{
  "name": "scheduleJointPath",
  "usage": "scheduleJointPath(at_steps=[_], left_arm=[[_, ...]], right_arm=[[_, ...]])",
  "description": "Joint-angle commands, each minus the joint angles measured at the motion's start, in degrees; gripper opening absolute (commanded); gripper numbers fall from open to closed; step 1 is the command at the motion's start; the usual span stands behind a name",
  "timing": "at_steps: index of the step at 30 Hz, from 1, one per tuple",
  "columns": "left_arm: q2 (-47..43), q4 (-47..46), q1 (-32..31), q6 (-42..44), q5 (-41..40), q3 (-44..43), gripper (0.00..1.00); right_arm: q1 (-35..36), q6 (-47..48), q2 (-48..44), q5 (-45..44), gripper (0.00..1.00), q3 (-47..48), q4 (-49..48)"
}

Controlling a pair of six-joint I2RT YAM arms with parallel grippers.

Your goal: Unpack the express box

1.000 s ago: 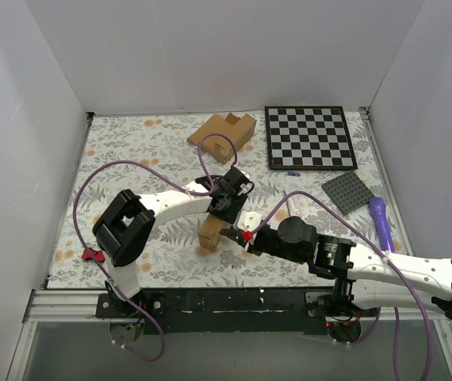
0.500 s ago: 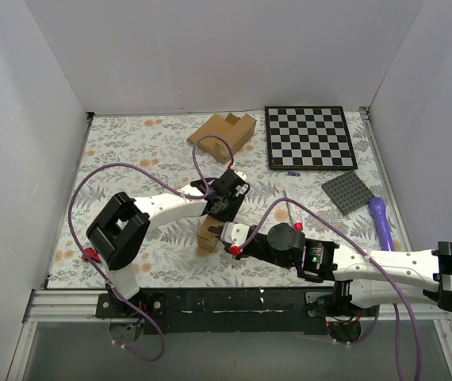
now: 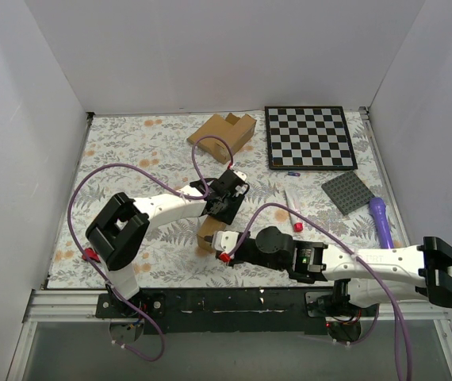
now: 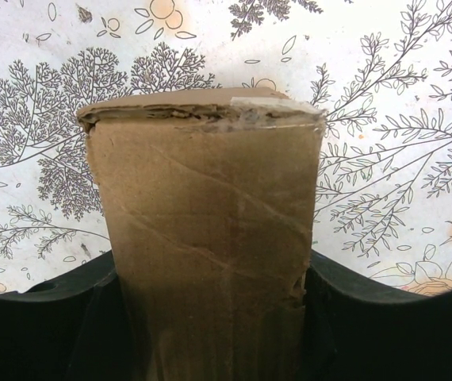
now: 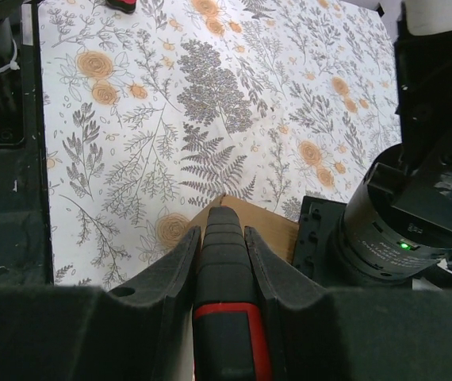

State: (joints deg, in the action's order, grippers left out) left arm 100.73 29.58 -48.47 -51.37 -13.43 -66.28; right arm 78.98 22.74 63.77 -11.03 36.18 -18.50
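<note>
The express box (image 3: 208,232) is a small brown carton on the floral mat. In the left wrist view it (image 4: 202,222) stands between the two black fingers, with a taped, torn far edge. My left gripper (image 3: 217,213) is shut on the box's far part. My right gripper (image 3: 227,251) is shut on a black and red cutter (image 5: 224,270) with a ridged black tip. The cutter's tip lies over the box's near corner (image 5: 270,226); I cannot tell whether it touches.
A larger notched cardboard box (image 3: 223,132) and a checkerboard (image 3: 308,137) lie at the back. A grey studded plate (image 3: 351,192), a purple tool (image 3: 381,221) and a white pen with a red cap (image 3: 293,209) lie at the right. The left wrist (image 5: 416,198) is close beside my right gripper.
My right arm has swung left and nearer, bringing the cutter from the box's right side to its near end. The left gripper and box have shifted slightly.
</note>
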Motion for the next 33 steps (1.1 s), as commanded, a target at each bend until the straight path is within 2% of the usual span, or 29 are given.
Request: scheduleJointPath(at_steps=[1, 11, 33], left_arm=[[-1.1, 1.8, 0.3, 1.4, -0.6, 2.2, 0.52], [-1.6, 1.7, 0.3, 1.4, -0.4, 2.5, 0.48], [-1.2, 1.9, 0.3, 1.1, 0.2, 2.6, 0.3]], right_arm=[[0.5, 0.0, 0.8, 0.8, 0.01, 0.2, -5.8], [0.5, -0.5, 2.1, -1.5, 0.01, -1.1, -7.3], [0.5, -1.8, 2.3, -3.2, 0.01, -2.5, -9.4]])
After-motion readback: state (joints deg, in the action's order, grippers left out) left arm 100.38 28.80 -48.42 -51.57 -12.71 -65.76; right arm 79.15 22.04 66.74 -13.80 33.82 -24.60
